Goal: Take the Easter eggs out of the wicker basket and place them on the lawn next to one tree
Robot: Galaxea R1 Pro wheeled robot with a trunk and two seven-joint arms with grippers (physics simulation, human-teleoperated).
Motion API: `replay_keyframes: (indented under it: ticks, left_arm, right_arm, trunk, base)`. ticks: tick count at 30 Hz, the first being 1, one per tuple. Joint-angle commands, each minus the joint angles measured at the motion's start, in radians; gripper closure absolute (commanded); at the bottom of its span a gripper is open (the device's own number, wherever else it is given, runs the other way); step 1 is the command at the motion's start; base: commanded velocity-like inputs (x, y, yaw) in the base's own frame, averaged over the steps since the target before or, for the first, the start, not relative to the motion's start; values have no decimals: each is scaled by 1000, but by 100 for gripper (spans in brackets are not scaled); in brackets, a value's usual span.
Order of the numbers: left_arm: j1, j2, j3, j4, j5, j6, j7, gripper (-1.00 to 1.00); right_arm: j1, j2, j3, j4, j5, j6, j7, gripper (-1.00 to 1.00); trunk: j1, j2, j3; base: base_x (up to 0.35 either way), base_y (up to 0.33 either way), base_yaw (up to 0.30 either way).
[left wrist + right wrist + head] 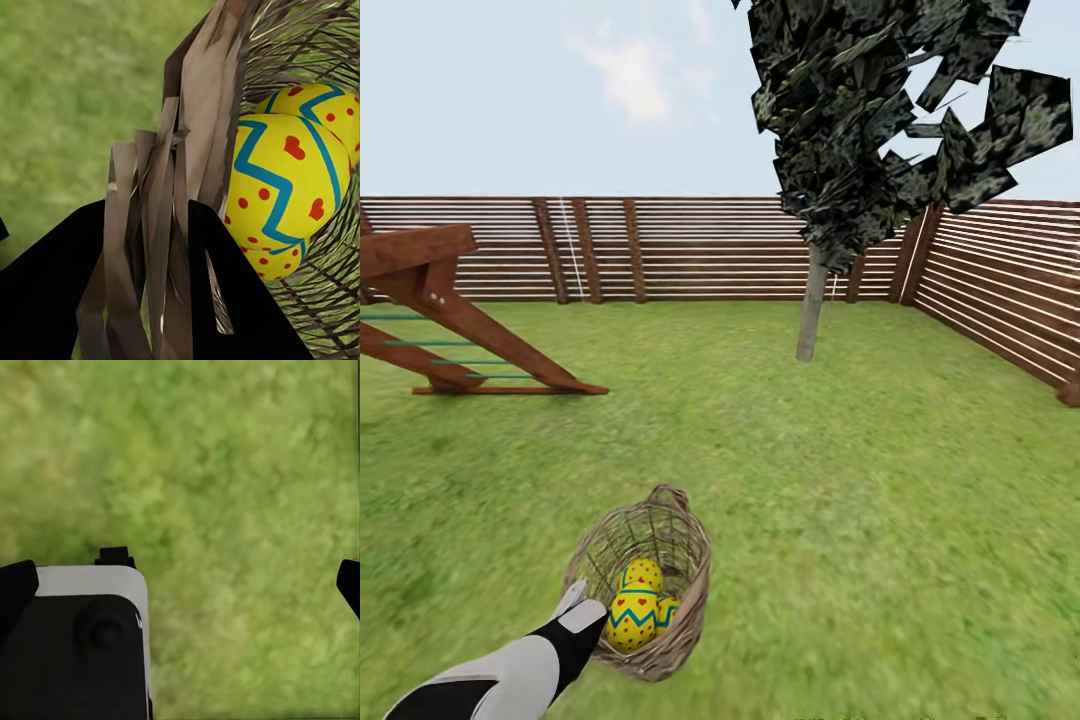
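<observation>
The wicker basket [685, 590] is held up off the lawn [860, 520] close in front of me, with three yellow Easter eggs in it: one at the back [643, 574], one in front [630, 620] and one partly hidden beside it [667, 612]. My left gripper [576, 602] is at the basket's near-left rim. In the left wrist view its black fingers [52, 300] straddle the basket wall [202, 97], shut on the twigs, with the eggs [289, 187] just inside. My right gripper [180, 585] hangs open over bare grass. The tree [812, 305] stands farther off to the right.
A brown slatted fence [690, 250] closes the garden at the back and right. A wooden play frame [450, 320] rests on the grass at the far left. Open lawn lies between the basket and the tree trunk.
</observation>
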Motion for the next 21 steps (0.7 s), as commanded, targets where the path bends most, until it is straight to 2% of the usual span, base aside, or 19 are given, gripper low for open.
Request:
replay_keyframes:
  ticks: [1,21]
  left_arm:
    - [-1,0,4,-2,-4,-3,3,100]
    - [-1,0,4,-2,-4,-3,1,100]
  right_arm:
    - [-2,0,2,4,2,-5,-4,-100]
    - [-2,2,1,5,-7,-4,-4,-100]
  trunk:
    - [0,-2,-1]
    - [0,-2,12]
  base:
    - [0,0,-281]
    - [0,0,-278]
